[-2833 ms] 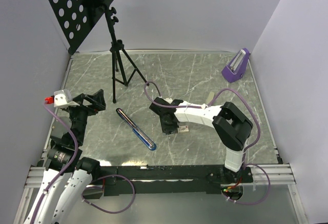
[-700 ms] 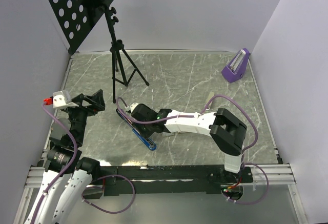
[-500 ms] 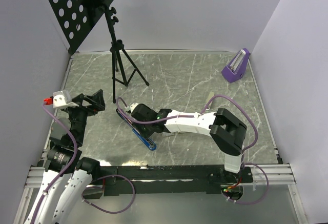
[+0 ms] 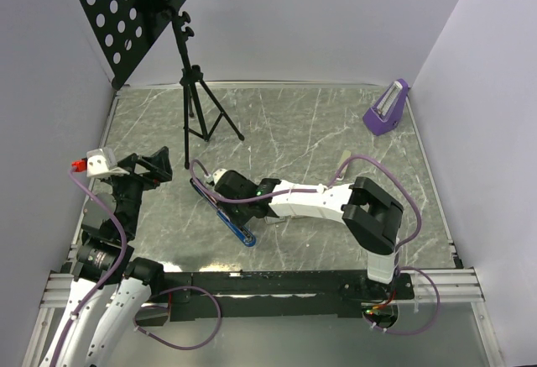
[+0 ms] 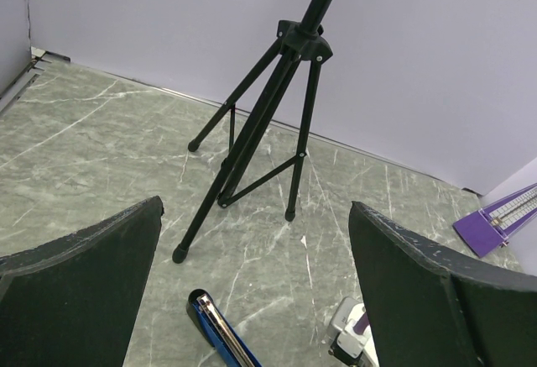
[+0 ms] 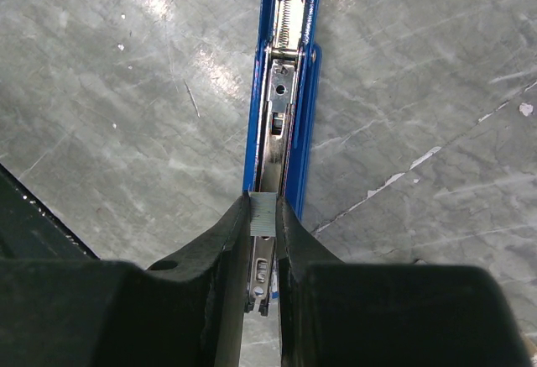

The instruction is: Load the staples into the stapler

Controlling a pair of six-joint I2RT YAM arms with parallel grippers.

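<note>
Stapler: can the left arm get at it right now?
Probably, but only the end facing it. The left gripper is open and nothing stands between it and the stapler, but the right gripper hangs over much of it, holding staples above the open channel.

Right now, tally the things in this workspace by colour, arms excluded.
Black: 1, perforated metal music stand on a tripod
Purple: 1, wedge-shaped metronome
Blue: 1, long open metal stapler
Grey: 1, small staple strip
Tan: 2, small object and staple box by the right arm
Total: 6

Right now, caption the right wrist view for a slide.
Right gripper holds a grey staple strip over the open blue stapler's metal channel.
</note>
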